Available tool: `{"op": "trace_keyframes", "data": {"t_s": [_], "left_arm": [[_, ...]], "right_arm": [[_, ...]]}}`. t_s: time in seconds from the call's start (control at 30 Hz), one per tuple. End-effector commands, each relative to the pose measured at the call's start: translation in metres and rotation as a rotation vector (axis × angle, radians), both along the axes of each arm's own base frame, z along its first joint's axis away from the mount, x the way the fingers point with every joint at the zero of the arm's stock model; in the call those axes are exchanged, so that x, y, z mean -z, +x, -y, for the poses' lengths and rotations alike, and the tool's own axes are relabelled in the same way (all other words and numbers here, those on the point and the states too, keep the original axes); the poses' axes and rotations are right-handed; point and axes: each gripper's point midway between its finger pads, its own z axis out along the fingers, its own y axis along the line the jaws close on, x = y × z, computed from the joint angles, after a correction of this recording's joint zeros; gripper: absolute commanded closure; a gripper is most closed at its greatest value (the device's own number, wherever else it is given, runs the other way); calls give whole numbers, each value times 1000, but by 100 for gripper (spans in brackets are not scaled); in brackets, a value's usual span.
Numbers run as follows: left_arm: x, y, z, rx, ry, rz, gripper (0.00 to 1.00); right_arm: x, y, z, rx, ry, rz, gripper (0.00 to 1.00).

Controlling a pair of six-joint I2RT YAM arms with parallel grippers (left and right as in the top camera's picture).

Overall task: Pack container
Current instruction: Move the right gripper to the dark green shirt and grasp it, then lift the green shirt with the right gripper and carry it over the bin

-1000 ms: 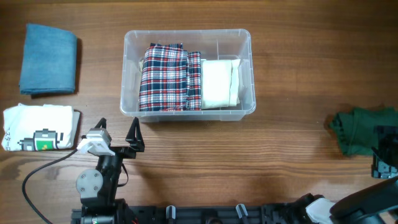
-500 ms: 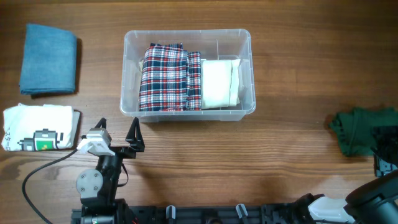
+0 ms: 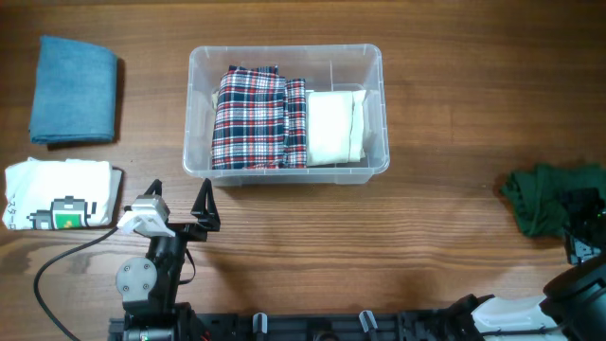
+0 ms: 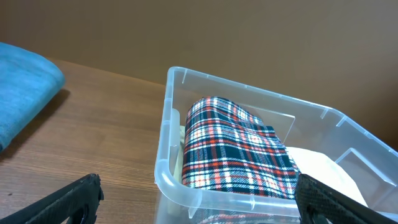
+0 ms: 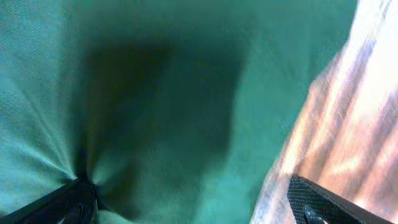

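The container [image 3: 284, 48] sits toward the back middle of the table [image 3: 445, 256], long sides running left to right, with bare wood all around it. Inside, a folded plaid cloth [image 3: 258, 118] fills the left part; a cream cloth [image 3: 333, 128] lies against it on the right, leaving a narrow gap along the right wall. The left gripper [image 3: 180, 197] hangs just before the container's near left corner, jaws spread wide, holding nothing; a blue towel [image 3: 74, 90] and a white printed garment [image 3: 62, 194] lie well off to its left. At the far right edge the right gripper [image 3: 579, 227] is down on a crumpled green cloth [image 3: 540, 197], fingers apart; one tip presses into the fabric, the other is over wood.
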Motion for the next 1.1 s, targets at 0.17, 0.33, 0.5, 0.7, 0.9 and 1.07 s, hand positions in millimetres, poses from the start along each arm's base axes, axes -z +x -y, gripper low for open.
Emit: {"op": "trace_keyframes", "data": {"t_s": [0.17,0.33,0.5,0.7,0.9,1.07], "left_arm": [[2,0,0,-1,16,1,0],[2,0,0,-1,16,0,0],[2,0,0,-1,16,0,0],[2,0,0,-1,16,1,0],[2,0,0,-1,16,0,0],[2,0,0,-1,16,1,0]], "right_arm": [[49,16,-43,-76,105,188,0],[49,25,-57,-86,143,265,5],[44,39,-69,-143,163,304,19],[39,54,-73,-205,132,335,67],[19,73,-70,-278,104,428,90],[-39,107,-70,-424,2,516,92]]}}
